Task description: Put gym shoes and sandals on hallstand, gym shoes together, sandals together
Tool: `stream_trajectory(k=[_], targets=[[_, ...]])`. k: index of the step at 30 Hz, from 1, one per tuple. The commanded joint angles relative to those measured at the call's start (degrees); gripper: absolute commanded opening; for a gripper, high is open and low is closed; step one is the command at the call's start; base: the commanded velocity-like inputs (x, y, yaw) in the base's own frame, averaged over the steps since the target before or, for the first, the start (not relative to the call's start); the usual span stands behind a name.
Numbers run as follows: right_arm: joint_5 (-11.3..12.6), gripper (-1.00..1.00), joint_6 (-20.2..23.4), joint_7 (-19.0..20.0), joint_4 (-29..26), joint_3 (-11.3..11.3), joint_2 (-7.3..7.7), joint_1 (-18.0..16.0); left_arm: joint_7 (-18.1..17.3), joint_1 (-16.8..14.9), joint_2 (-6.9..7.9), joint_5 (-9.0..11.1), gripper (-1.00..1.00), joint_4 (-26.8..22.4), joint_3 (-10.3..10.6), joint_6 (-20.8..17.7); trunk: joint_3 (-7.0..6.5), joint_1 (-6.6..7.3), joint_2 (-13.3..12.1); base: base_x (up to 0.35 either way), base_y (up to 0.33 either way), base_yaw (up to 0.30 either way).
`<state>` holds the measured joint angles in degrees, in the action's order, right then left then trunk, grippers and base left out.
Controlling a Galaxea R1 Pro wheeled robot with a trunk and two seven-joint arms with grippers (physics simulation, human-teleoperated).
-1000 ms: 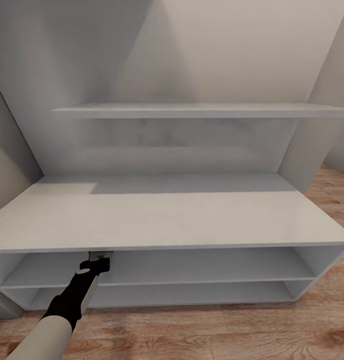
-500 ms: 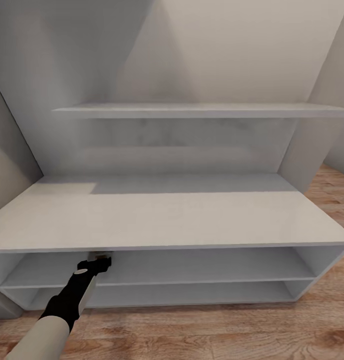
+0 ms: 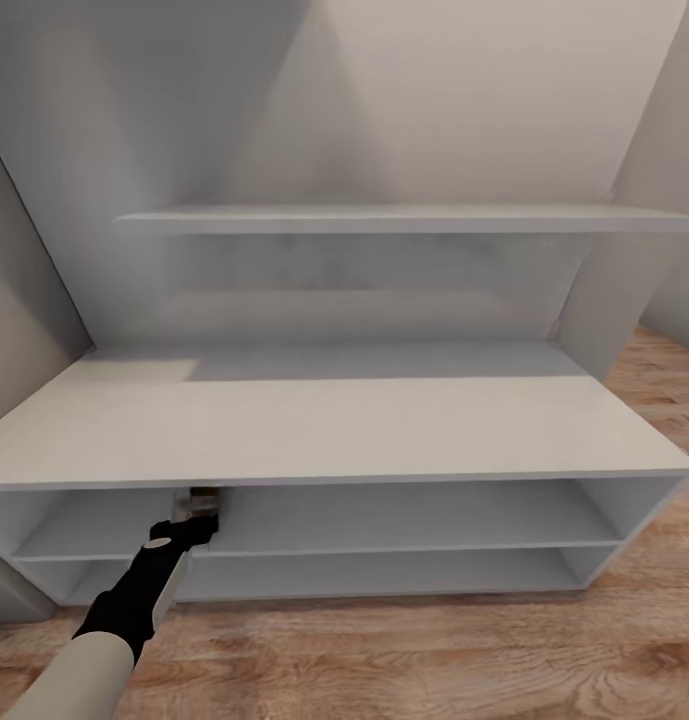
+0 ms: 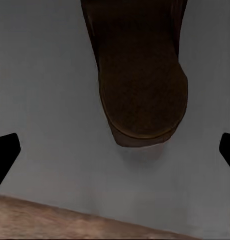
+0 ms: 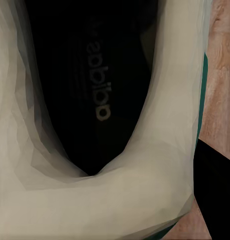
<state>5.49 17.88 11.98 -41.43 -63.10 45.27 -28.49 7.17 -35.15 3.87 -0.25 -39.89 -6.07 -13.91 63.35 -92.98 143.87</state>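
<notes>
Left gripper (image 3: 202, 505) reaches under the worktop of the shoe rack (image 3: 334, 425), over its upper low shelf. Seen from the left wrist, its fingertips (image 4: 5, 152) are spread wide with nothing between them, and a brown sandal (image 4: 142, 80) lies on the grey shelf just ahead, apart from both tips. From the right wrist, a cream gym shoe (image 5: 94, 150) sits close under the camera above the wood floor (image 5: 217, 85); whether that gripper grasps it, I cannot tell.

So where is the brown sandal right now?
In the left wrist view the brown sandal lies on a grey shelf of the hallstand, just ahead of the open left gripper, apart from its fingertips.
</notes>
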Motion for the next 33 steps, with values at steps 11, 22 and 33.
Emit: stream_trajectory(k=[11,22,33], targets=[[0.58,-1.0,0.4,0.15,-0.05,-0.24,-0.01,-0.08,0.12,0.02,0.0,-0.02,1.0,-0.1,0.01,-0.29,0.05,0.04,0.02,-0.33,0.0,0.0],[0.58,-1.0,0.31,0.13,-0.05,-0.25,-0.01,-0.08,0.06,0.16,-0.08,0.15,1.0,1.64,0.18,5.16,0.05,0.04,0.02,-0.128,0.0,0.0],[0.58,-1.0,0.4,-0.03,-0.05,-0.18,-0.01,-0.07,-0.16,0.34,-0.06,0.44,1.0,22.51,0.01,30.1,0.05,0.04,0.02,-0.048,0.0,0.0]])
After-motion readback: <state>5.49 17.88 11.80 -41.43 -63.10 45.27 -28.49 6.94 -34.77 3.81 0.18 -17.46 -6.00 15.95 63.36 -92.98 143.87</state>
